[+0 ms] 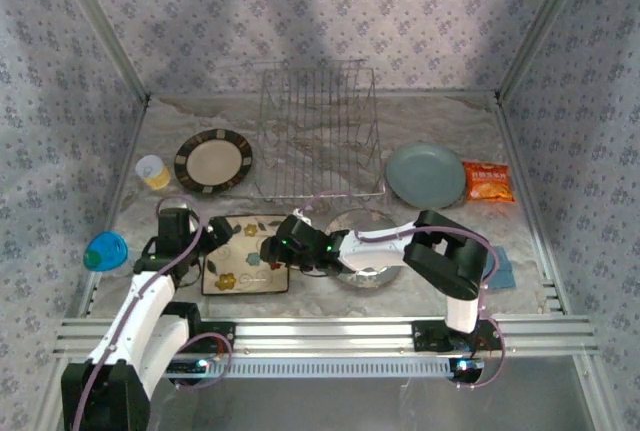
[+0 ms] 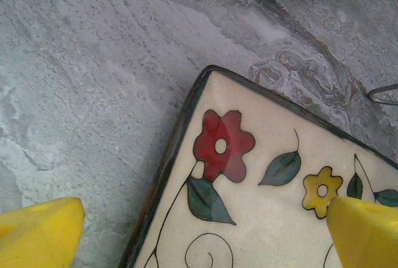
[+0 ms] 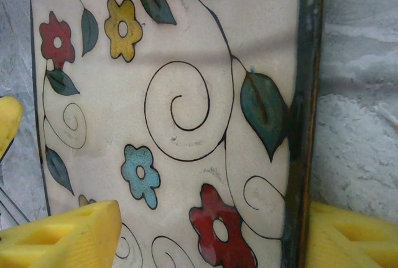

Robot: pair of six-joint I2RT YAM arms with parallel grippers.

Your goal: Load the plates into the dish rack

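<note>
Top view. Dish rack (image 1: 318,136) at the back middle of the worktop (image 1: 530,241). Left of it, lying flat, a round dark-rimmed plate (image 1: 213,161), with a small yellow cup (image 1: 152,172) just beside that plate's left edge. Right of the rack, a pale grey-blue plate (image 1: 426,174), also flat, and an orange snack packet (image 1: 487,182) just beside it. In front of the rack, nearer the arms, a square flower-patterned plate (image 1: 245,256) flat on the worktop. To its right, a greyish round plate (image 1: 358,223), partly under the right arm. Left pincer (image 1: 215,238) at the square plate's left edge, right pincer (image 1: 268,251) at its right edge.

Left wrist view. Yellow fingertips (image 2: 37,234) spread wide: one above bare worktop off the square plate's corner, the other above the plate's face beside a yellow flower. Between them, the dark-edged corner with a red flower. Nothing pinched.

Right wrist view. Yellow fingertips (image 3: 62,237) apart: one over the patterned face, the other beyond the dark rim, over the worktop. Rim between them. Pincer spread, not pressed together. Contact with the plate: impossible to tell.
</note>
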